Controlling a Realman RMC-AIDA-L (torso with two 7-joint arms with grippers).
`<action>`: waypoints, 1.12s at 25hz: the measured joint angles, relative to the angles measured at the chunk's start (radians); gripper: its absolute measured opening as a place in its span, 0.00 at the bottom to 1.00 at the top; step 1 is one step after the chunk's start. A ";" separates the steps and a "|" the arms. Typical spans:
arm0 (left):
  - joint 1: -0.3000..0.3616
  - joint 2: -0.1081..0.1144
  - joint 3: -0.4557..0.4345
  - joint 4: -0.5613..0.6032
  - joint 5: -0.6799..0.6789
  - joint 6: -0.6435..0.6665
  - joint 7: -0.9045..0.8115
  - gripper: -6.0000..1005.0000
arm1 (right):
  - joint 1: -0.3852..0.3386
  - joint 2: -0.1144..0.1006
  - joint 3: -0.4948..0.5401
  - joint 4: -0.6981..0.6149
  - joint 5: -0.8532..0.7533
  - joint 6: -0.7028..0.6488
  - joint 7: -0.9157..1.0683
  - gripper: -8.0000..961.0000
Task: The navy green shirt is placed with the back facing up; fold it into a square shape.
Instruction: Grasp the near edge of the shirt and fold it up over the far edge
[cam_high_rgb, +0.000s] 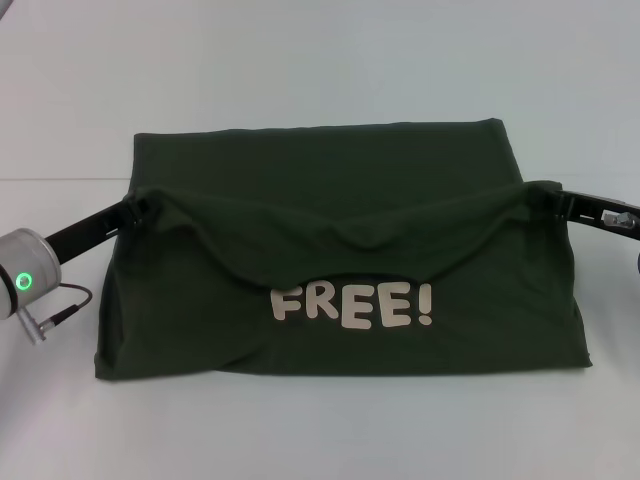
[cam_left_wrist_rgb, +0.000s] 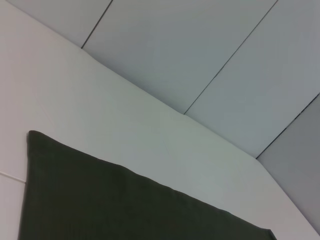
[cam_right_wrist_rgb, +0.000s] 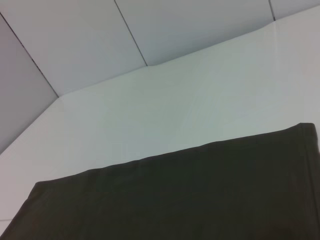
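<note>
Left tool (cam_high_rgb: 140, 207) and right tool (cam_high_rgb: 548, 198) each clamped on a lifted edge of the green "FREE!" shirt (cam_high_rgb: 330, 160), cloth sagging between, over the white desk (cam_high_rgb: 300, 60).

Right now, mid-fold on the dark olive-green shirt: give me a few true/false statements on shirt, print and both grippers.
1. The dark olive-green fabric shirt shows a white "FREE!" print. True.
2. The left gripper and right gripper each hold a corner of the lifted edge. True.
3. The lifted edge is pulled taut. False: it sags in the middle.
4. The shirt hangs fully off the white table. False: most of it lies on the table.
5. The print is hidden. False: it faces up.
</note>
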 joint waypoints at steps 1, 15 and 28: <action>-0.002 -0.002 0.000 0.000 -0.004 -0.006 0.003 0.04 | 0.000 0.000 0.000 0.000 0.002 0.000 0.000 0.13; 0.003 -0.004 -0.003 -0.020 -0.055 -0.040 0.026 0.12 | -0.020 -0.003 -0.001 0.041 0.062 0.007 0.002 0.25; 0.049 0.038 0.003 -0.040 -0.067 0.018 -0.066 0.56 | -0.089 -0.024 0.008 0.043 0.125 -0.108 0.004 0.78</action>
